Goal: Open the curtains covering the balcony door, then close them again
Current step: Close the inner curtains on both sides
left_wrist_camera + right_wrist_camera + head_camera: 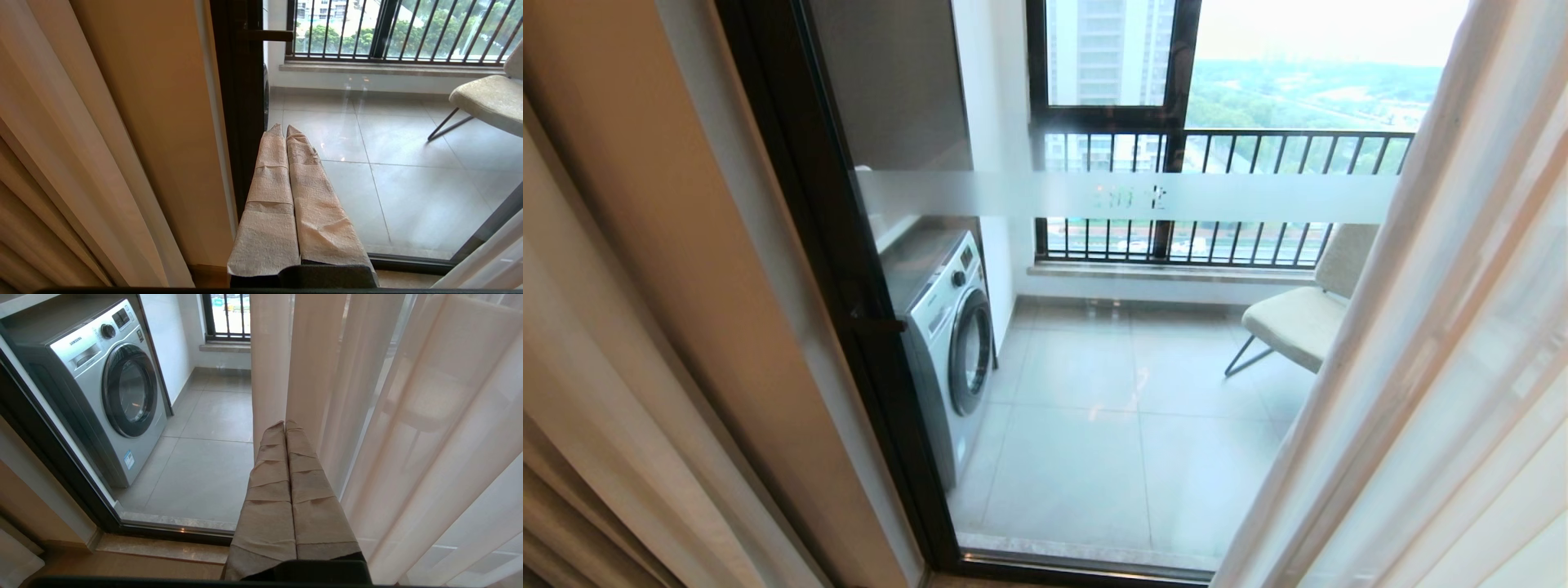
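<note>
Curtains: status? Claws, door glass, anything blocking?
Left claw shut, empty, by the door frame. Right claw shut, empty, at the sheer curtain. Curtains parted, balcony door glass exposed. Nothing in the way.

Balcony floor (1094,425) of pale grey tiles, seen through the glass, on which stood a silver front-loading washing machine (952,343) against the left wall and a beige cushioned chair (1298,318) on thin dark metal legs at the right, the two well apart.
</note>
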`<state>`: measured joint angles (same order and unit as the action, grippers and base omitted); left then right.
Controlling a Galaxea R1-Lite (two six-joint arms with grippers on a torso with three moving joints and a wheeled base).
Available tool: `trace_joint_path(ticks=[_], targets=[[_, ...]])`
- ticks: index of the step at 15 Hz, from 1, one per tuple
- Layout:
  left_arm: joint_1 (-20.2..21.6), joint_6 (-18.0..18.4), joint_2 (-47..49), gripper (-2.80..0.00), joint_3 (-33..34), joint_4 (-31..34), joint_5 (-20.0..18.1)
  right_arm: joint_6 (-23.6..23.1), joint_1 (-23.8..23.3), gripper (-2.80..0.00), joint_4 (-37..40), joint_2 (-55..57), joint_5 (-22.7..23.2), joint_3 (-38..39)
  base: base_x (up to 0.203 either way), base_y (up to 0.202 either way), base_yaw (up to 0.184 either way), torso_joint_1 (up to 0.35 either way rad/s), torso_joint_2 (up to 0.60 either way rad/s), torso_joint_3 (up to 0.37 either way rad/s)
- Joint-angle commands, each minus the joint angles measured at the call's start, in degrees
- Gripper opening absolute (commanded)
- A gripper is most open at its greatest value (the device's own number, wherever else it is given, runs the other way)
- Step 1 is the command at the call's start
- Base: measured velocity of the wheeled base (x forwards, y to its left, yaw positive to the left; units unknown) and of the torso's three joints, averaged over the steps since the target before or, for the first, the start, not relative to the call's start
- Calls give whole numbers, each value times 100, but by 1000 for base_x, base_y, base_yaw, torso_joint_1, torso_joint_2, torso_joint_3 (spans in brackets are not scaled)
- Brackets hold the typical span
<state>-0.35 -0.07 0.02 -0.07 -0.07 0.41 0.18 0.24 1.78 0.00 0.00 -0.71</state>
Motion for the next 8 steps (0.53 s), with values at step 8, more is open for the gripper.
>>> trace_joint_path(ticks=[8], targets=[[0,7,-2,-280,-1,-1,-22,-1,2,-280,-2,8,0,0,0,0,0,0,0,0]])
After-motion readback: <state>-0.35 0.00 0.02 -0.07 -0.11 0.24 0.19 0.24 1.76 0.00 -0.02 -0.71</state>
